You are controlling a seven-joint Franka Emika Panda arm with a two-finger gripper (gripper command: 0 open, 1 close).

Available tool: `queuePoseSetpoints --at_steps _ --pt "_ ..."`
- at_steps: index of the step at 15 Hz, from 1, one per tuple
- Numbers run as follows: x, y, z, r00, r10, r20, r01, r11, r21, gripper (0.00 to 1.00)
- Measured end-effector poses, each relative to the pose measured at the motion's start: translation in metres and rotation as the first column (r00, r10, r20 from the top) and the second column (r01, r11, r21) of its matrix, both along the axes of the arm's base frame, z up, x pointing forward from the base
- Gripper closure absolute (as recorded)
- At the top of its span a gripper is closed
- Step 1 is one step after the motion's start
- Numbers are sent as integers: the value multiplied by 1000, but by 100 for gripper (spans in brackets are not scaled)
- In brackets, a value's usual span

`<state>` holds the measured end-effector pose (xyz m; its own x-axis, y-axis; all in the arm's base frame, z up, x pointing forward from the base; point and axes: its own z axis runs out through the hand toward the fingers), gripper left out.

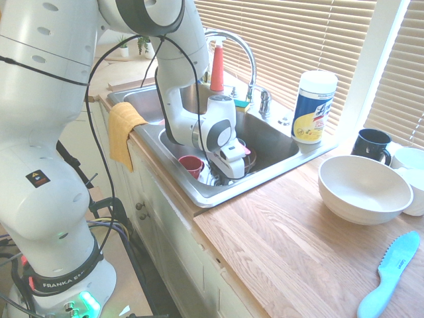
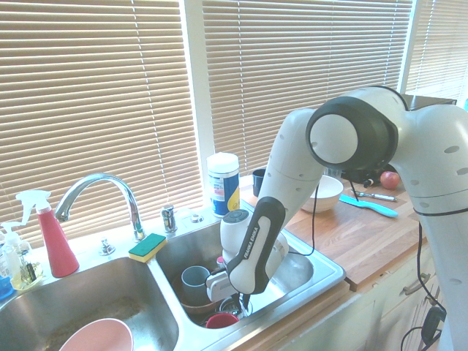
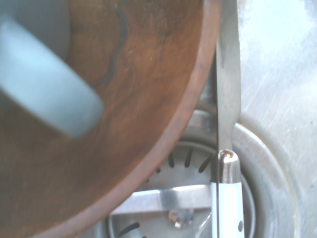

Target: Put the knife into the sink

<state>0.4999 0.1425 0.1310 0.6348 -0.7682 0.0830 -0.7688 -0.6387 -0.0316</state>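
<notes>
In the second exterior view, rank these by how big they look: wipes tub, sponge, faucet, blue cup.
Largest to smallest:
1. Faucet
2. Wipes tub
3. Sponge and blue cup: too alike to rank, the cup being partly hidden.

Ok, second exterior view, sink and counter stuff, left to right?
Red spray bottle → green-yellow sponge → wipes canister → white bowl → red apple
</notes>
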Motion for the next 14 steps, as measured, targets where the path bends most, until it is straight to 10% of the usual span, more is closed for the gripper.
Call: queuePoseSetpoints --at_steps 9,14 --pt "11 -4 11 1000 -5 24 4 1000 5 0" --pt "15 -6 98 996 33 80 -33 999 -7 0"
